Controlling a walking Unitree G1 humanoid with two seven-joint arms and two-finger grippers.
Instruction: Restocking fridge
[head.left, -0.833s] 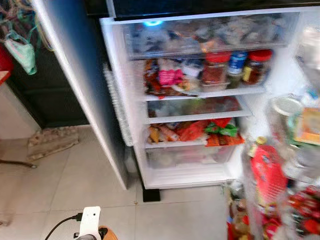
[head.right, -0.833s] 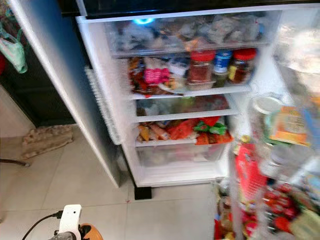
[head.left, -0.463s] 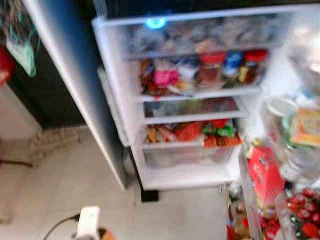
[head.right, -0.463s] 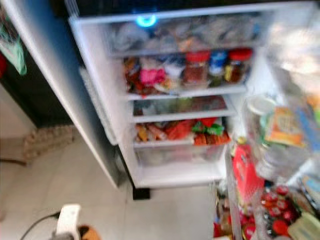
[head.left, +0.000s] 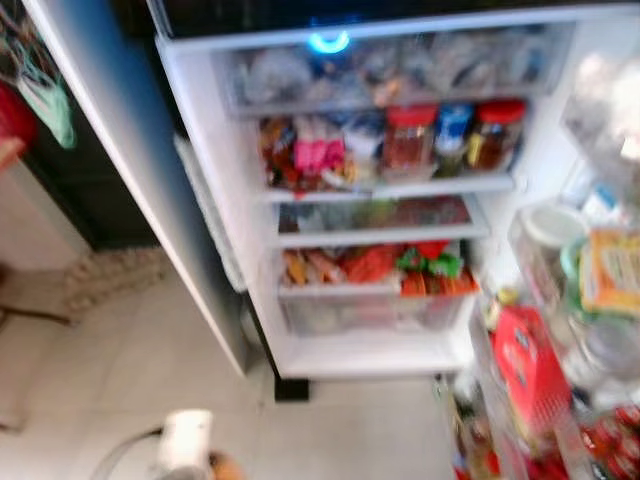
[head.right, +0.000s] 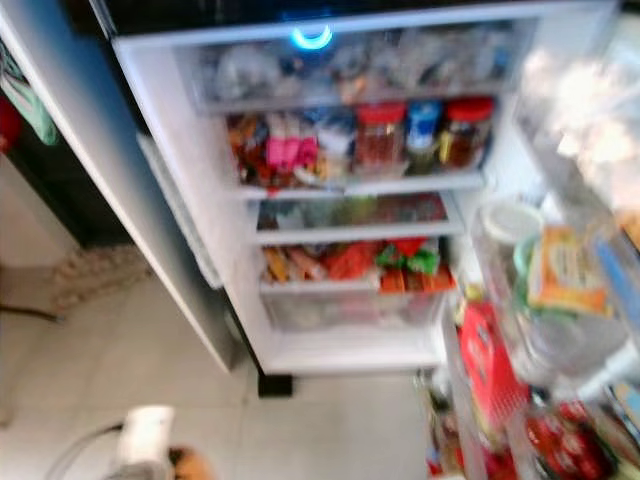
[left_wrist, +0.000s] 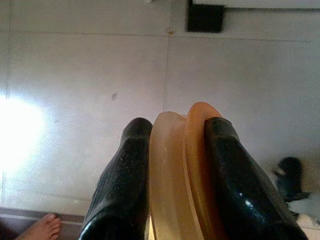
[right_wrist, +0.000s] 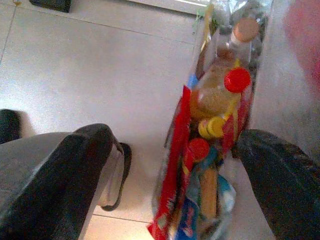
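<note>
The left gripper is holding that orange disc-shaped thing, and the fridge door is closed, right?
Not quite. The left gripper does clamp the orange disc, but the fridge stands open: the left eye view shows its lit, stocked shelves and the door bins swung out.

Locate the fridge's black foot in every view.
Left eye view: black foot under white fridge base.
Right eye view: black foot, same spot.
Left wrist view: black foot beyond the left tool gripping an orange disc.
Right wrist view: black foot beyond the open right tool.
Shared landmark: that fridge base.
</note>
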